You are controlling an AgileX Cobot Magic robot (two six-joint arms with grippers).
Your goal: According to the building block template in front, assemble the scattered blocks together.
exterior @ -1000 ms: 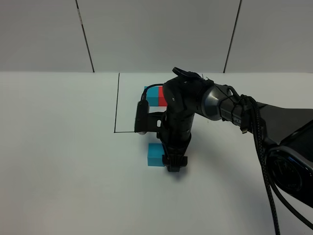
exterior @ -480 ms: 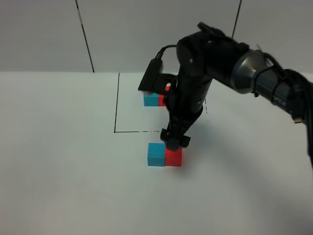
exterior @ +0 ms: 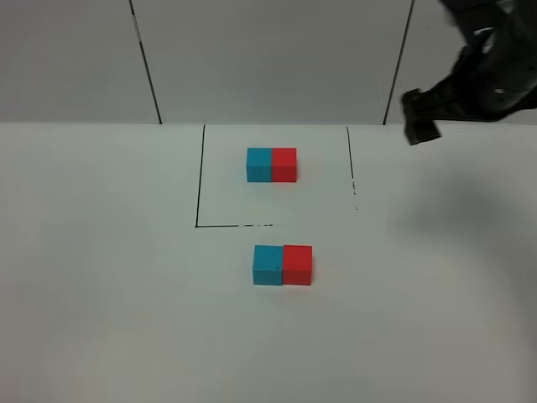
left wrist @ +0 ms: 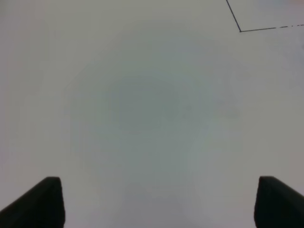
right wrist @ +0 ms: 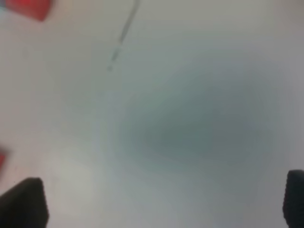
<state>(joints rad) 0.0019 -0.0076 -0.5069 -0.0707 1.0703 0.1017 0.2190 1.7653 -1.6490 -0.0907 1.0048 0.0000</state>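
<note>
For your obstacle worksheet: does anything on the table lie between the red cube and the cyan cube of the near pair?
Nothing visible: the red cube sits flush against the cyan cube.

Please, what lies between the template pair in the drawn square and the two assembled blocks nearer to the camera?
In the exterior high view, only bare white table and the square's black front line lie between the template and the assembled blocks.
</note>
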